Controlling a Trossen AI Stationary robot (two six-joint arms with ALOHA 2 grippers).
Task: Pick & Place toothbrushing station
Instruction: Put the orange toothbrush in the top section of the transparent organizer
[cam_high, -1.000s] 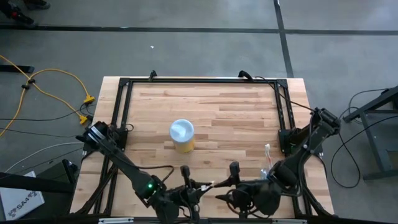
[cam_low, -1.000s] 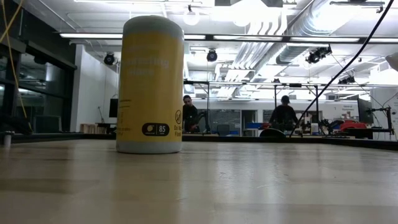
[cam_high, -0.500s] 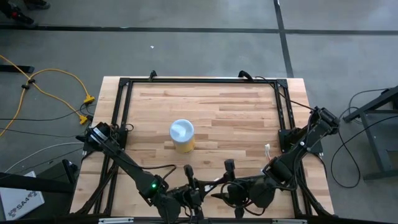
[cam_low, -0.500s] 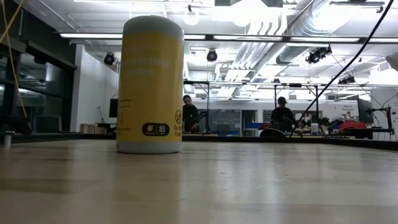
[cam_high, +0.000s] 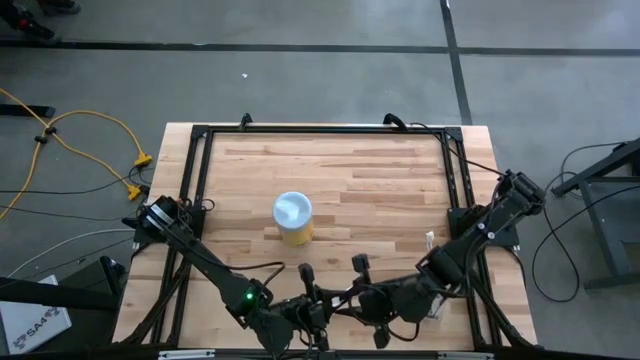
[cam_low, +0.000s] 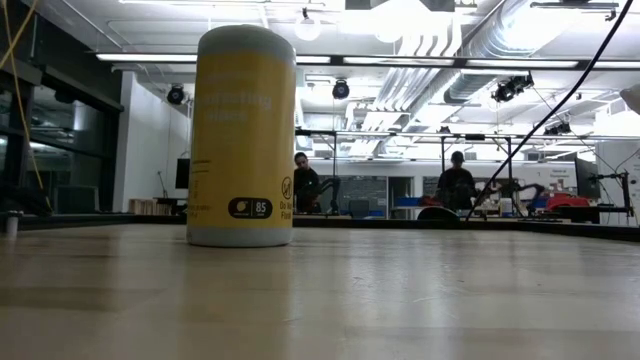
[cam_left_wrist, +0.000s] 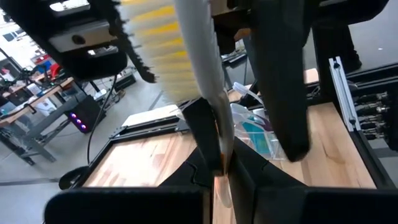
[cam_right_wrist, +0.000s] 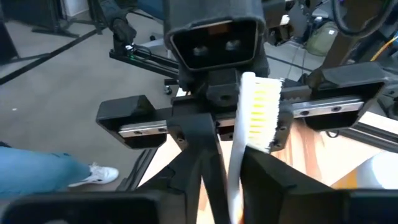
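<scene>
Near tabletop's (cam_high: 380, 190) front edge: my left end effector (cam_left_wrist: 217, 163) pinches the white toothbrush (cam_left_wrist: 202, 68) by its handle; right end effector (cam_right_wrist: 225, 180) narrowing around it. Light, stiff, slippery; grip mid-handle, clear of bristles.

right gripper (cam_high: 352, 296) | shifted left toward left gripper (cam_high: 312, 300) (both at near table edge) | narrower opening

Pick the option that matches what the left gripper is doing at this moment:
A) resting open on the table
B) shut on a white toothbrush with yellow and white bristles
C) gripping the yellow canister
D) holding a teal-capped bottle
B: in the left wrist view the left gripper has its fingers clamped on the white toothbrush; the yellow canister stands apart mid-table.
</scene>
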